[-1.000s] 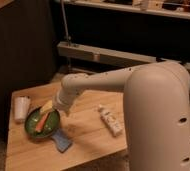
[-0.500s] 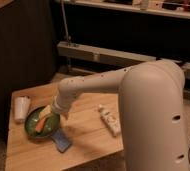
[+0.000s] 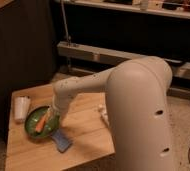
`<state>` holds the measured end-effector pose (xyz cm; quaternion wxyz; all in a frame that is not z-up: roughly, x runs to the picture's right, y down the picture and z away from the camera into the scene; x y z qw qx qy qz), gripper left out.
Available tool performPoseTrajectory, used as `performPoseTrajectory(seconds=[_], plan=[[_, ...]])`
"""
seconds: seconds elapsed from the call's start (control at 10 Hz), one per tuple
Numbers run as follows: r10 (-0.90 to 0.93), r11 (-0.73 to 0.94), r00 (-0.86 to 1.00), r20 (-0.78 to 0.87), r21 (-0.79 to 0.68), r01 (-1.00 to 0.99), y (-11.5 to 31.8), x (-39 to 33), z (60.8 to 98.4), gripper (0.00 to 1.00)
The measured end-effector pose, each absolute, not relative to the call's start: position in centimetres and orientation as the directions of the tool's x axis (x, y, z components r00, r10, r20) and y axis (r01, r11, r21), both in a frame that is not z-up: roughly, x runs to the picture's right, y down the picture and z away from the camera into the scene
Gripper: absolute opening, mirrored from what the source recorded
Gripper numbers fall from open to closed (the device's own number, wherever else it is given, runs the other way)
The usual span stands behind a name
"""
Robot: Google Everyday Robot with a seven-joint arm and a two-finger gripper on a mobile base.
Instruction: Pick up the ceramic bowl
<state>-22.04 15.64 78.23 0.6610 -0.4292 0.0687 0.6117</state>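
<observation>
One step at most was under way: your claw was down at the right-hand rim of the ceramic bowl, close over it or touching it. You could not tell from this view whether it was clenched on the rim or released. The bowl sat flat on the wooden counter, toward its left end, just beside the white cup, with the blue sponge at its near right. By that I judge the reach done, with the grasp and the lift left to you. Inside the bowl lay an orange piece, perhaps a carrot. What the cup held, if anything, was hidden.
</observation>
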Motion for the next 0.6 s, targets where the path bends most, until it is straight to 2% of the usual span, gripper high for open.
performPoseTrajectory(seconds=[0.6], plan=[[0.746,-0.154,0.143,-0.65,-0.377,-0.913,13.8,-18.7,81.5,0.55]])
